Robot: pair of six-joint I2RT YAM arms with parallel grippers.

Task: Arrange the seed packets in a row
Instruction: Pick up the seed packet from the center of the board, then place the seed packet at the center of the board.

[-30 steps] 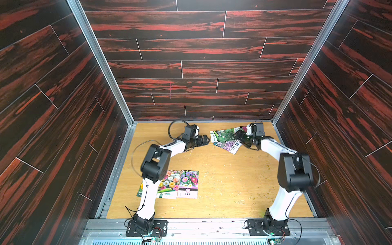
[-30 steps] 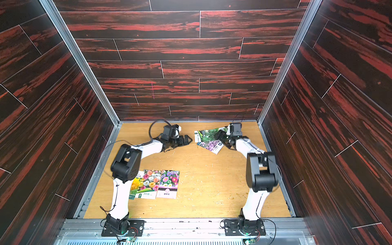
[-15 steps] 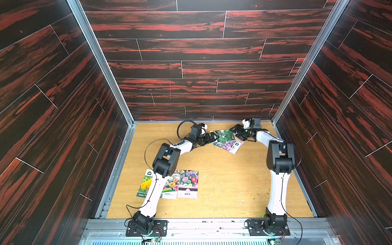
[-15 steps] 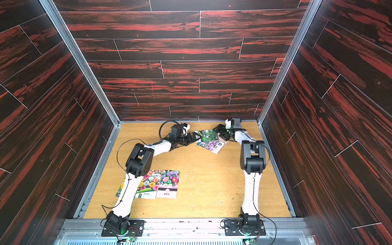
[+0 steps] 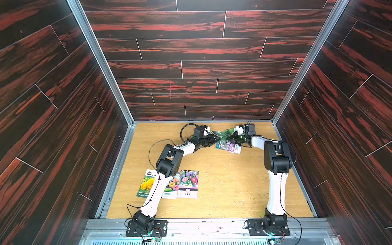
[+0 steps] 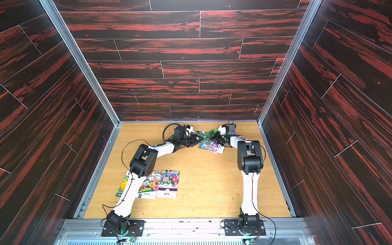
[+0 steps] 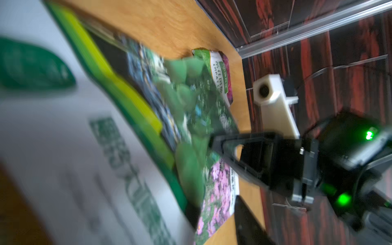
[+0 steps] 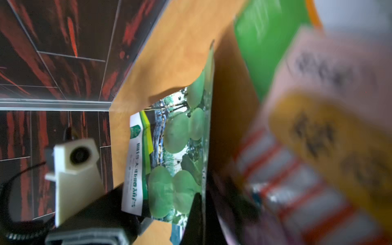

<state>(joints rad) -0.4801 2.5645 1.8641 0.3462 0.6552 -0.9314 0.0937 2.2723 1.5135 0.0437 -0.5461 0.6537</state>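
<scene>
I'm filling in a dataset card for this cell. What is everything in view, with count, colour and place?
front-row packets: 3, yellow, mixed, purple-magenta flowers, side by side front left.
gourd packet: 1, green, far middle, lifted.
lilac-flower packet: 1, lilac, flat, partly under it.
magenta packet: 1, magenta-white, beside the gourd packet.
orange-label packet: 1, orange-pink, blurred, near right wrist camera.
table: 1, light wood, cell floor.
walls: 3, dark red-streaked, around it.
left gripper: 1, black, fingers at gourd packet, grip unclear.
right gripper: 1, black, shut, same pile.
arms: 2, white-black, front-mounted.
</scene>
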